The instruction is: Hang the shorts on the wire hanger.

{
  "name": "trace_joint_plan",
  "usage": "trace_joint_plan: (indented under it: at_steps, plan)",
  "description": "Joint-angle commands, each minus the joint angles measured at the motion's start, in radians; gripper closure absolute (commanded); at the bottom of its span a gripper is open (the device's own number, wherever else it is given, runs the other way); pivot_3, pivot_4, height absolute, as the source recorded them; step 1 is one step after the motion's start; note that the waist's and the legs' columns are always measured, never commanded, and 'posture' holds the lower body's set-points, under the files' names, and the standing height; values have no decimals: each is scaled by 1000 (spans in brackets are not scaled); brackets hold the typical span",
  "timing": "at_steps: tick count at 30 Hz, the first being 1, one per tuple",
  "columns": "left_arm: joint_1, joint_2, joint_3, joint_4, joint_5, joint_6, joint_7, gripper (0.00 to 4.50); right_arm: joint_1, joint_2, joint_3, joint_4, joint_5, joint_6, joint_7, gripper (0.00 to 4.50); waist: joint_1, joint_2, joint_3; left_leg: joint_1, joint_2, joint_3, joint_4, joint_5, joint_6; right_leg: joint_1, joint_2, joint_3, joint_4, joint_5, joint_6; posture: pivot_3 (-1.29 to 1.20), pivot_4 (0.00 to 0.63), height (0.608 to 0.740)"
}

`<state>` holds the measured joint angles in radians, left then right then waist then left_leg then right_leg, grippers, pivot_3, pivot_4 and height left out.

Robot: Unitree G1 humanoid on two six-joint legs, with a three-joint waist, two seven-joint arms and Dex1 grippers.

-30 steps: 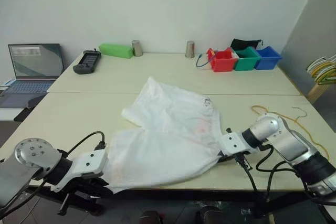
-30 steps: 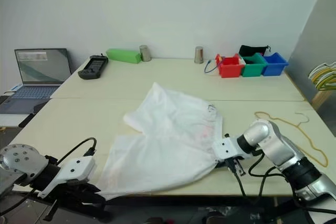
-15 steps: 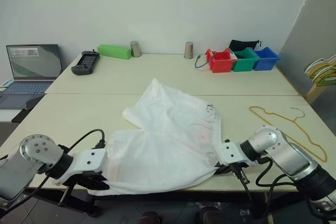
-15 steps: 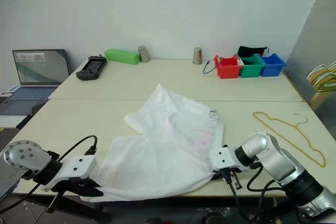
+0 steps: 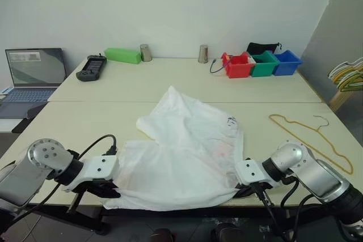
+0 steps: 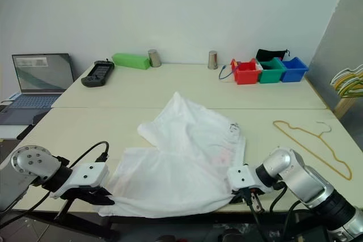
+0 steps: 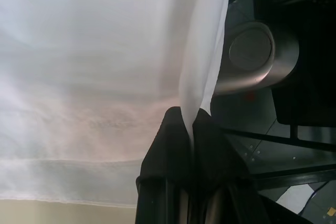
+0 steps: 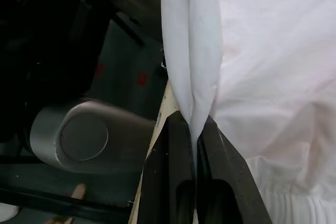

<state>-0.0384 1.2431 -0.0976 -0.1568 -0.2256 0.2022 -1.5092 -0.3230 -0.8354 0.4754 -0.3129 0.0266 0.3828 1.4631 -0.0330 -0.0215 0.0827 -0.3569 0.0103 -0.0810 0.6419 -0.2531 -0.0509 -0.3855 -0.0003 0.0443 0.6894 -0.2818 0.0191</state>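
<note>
- The left hand (image 7: 193, 129) is pinched tight on one near corner of the shorts (image 5: 187, 151). The cloth runs up from between its two black fingers.
- The right hand (image 8: 195, 135) is pinched tight on the other near corner in the same way.
- The shorts lie between the two hands, spread flat on the desk (image 5: 85, 123), with their near edge at the desk's front edge.
- The shorts look thin, soft and light. They will likely sag and fold if lifted, so holding both corners should keep them spread wide.
- The cloth may slip out of a small pinch, so a good hold is on the thicker band at the edge.
- The wire hanger (image 5: 309, 140) lies flat on the desk, past the right hand and out to its side, well apart from the shorts.
- The wrist views show the cloth caught between the fingers up close. The head views show the whole shorts, the hanger and the far things.
- Far beyond both hands stand red, green and blue bins (image 5: 261, 64) and a laptop (image 5: 34, 75).
</note>
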Motion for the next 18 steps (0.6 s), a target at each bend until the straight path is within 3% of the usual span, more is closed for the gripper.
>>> trace_joint_plan:
  at_steps: [1,6,7,18]
  plan:
    - [-26,-5,-3,14,11,-25,-15,4489,8,-22,2,-40,27,22,15,4500,0,0,0,0,0,0,0,0,0,0,0,0,0,0,0,-20,35,740]
    - [-28,-12,-6,19,9,-45,-25,4489,5,-21,-5,-58,96,110,35,4500,-1,0,0,0,0,0,0,0,0,0,0,0,-1,0,0,-24,33,740]
    - [-27,-13,-6,20,4,-48,-31,4497,0,-24,-7,-64,116,138,46,4279,-1,0,0,0,0,0,0,0,0,0,0,0,-1,0,0,-24,33,740]
    - [-53,-34,-13,44,1,-63,-49,2236,-29,-89,-9,-108,166,157,72,1774,-3,1,0,0,1,0,0,-1,-1,0,0,0,-2,0,-1,-37,20,740]
